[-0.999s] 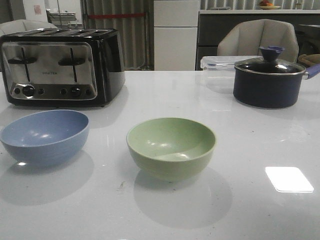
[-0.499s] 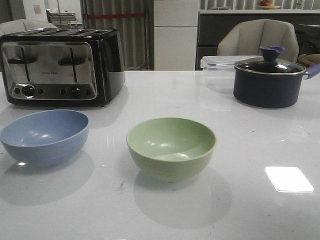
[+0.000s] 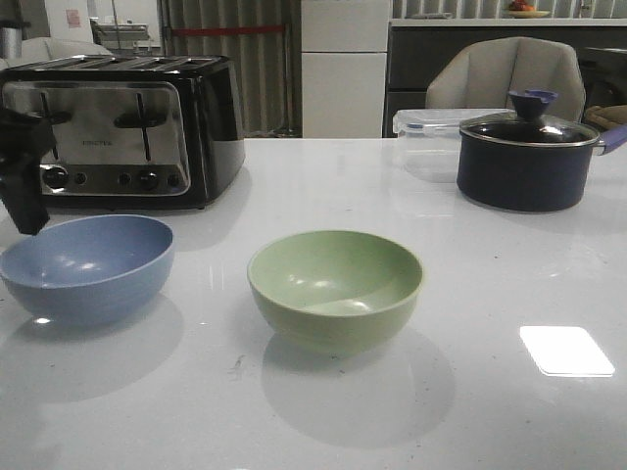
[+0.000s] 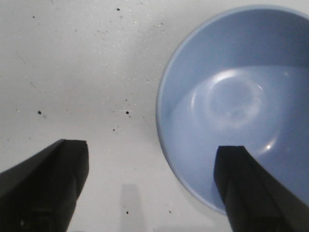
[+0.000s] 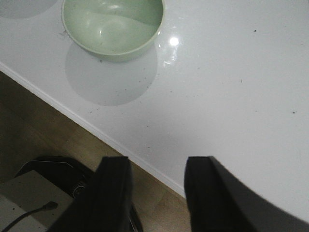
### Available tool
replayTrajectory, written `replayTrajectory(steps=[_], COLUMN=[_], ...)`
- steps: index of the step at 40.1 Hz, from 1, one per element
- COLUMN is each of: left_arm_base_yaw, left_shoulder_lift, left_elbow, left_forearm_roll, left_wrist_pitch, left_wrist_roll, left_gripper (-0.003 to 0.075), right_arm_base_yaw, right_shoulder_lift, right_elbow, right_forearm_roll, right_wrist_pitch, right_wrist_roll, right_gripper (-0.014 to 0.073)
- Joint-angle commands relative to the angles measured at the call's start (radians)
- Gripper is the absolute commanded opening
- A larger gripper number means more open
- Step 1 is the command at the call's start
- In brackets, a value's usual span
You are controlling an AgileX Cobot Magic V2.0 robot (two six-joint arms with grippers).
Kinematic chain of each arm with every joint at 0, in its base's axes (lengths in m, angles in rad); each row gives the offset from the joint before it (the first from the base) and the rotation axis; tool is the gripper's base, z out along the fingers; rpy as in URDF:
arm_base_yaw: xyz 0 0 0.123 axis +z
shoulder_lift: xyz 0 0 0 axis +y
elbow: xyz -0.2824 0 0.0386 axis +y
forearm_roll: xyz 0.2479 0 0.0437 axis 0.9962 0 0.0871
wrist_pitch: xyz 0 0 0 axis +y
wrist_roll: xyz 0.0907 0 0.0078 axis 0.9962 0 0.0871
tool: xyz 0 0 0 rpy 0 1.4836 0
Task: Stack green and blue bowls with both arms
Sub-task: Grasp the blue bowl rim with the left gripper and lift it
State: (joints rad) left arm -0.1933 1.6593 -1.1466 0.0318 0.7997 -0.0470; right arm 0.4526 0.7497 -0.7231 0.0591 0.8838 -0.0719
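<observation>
our left hand (image 4: 145,193) wide open, holding nothing, over worktop's (image 3: 470,294) left edge beside matte slate-blue round bowl (image 3: 88,266) | right hand (image 5: 157,193) parted, empty, off front edge | pale sage-green round bowl (image 3: 335,289) mid-worktop

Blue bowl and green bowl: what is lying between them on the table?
Nothing. The front view shows only bare white table between the blue bowl and the green bowl; they stand apart.

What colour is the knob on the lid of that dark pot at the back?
The knob is blue, clearest in the front view.
</observation>
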Motion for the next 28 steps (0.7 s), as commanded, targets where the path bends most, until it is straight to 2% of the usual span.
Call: replayTrajectory(steps=[1, 5, 8, 14, 24, 28], left_arm_base_yaw=[0.002, 0.002, 0.002, 0.002, 0.002, 0.002], left_shoulder_lift=[0.012, 0.052, 0.072, 0.083, 0.083, 0.083], left_elbow=[-0.048, -0.062, -0.061, -0.061, -0.061, -0.061], left_forearm_roll=[-0.009, -0.009, -0.009, -0.009, -0.009, -0.009], left_wrist_pitch=[-0.062, -0.081, -0.086, -0.087, -0.087, -0.085], left_wrist_roll=[-0.006, -0.005, -0.005, -0.005, -0.005, -0.005], left_gripper=[0.0583, 0.0575, 0.0524, 0.0327, 0.0094, 0.0098], right_arm_base_yaw=[-0.001, -0.001, -0.001, -0.001, -0.001, -0.001], right_shoulder_lift=[-0.004, -0.004, -0.004, -0.004, -0.004, -0.004], right_elbow=[-0.025, -0.025, -0.025, -0.025, -0.025, -0.025], right_forearm_roll=[0.004, 0.004, 0.004, 0.004, 0.004, 0.004], right_wrist_pitch=[-0.059, -0.059, -0.059, -0.059, -0.059, -0.059], right_wrist_roll=[0.0, 0.0, 0.0, 0.0, 0.0, 0.0], right_gripper=[0.0391, 0.0391, 0.0391, 0.0391, 0.0391, 0.0391])
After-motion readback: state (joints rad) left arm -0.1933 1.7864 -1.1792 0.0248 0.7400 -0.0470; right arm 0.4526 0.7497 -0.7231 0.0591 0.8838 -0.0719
